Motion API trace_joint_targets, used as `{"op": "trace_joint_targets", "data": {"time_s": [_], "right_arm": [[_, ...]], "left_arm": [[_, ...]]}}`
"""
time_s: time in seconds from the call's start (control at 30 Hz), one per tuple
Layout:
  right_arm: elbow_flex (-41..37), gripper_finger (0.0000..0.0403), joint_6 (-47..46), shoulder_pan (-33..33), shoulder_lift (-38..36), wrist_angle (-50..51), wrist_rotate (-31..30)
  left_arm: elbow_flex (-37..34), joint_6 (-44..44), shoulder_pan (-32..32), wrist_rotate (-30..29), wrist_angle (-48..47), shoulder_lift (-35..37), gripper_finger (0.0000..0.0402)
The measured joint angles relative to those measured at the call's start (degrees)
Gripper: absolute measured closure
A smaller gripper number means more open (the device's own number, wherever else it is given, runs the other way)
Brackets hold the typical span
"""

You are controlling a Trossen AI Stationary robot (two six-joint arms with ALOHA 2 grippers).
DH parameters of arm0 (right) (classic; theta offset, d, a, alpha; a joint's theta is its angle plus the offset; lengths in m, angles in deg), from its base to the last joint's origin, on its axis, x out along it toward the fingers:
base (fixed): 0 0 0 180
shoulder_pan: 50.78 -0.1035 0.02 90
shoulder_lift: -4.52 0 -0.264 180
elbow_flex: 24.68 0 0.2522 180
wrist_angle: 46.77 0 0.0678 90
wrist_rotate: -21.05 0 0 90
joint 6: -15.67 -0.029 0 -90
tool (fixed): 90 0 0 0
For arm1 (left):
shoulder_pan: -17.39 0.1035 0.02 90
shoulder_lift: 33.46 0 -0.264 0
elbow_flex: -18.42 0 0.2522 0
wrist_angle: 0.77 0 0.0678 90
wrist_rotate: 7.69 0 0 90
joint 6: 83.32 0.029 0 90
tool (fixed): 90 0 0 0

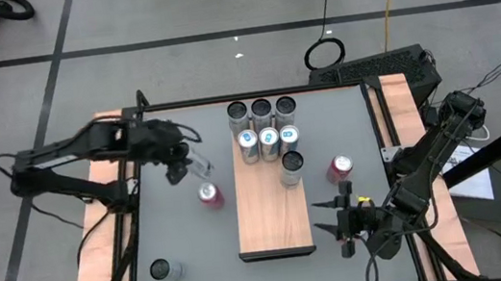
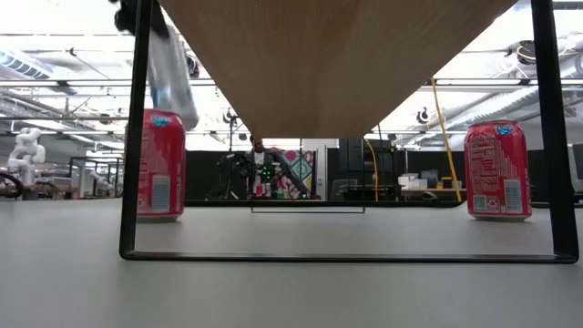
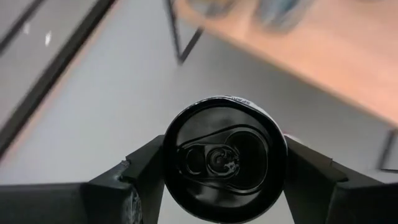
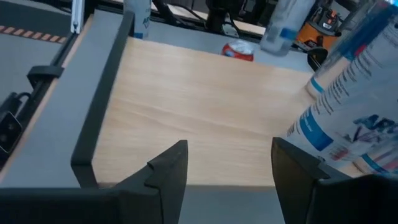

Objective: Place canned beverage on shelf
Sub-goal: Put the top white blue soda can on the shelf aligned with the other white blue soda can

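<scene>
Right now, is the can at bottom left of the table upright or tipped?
Upright. The can stands on the grey table, its round end facing up.

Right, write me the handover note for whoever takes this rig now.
Left gripper: shut on a silver can, held off the table left of the shelf.
Right gripper: open, empty, at the shelf's near right corner.
Done: seven cans stand on the shelf's far half.
Left: set the held can on the shelf. Then probably the left red can, the right red can and the dark-topped can at the table's near left.
</scene>
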Motion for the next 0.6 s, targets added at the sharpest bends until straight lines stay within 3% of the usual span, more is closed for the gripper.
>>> {"op": "trace_joint_targets", "data": {"time_s": [0.37,0.6], "right_arm": [[0.0,0.0232,5.05,0.0,0.0,-8.22,-0.12],[0.01,0.0232,6.47,0.94,0.05,-15.0,-0.07]], "left_arm": [[10.06,9.14,-15.3,-1.77,2.69,3.78,0.0158],[10.23,27.61,-24.95,4.83,17.16,3.13,0.0158]]}}
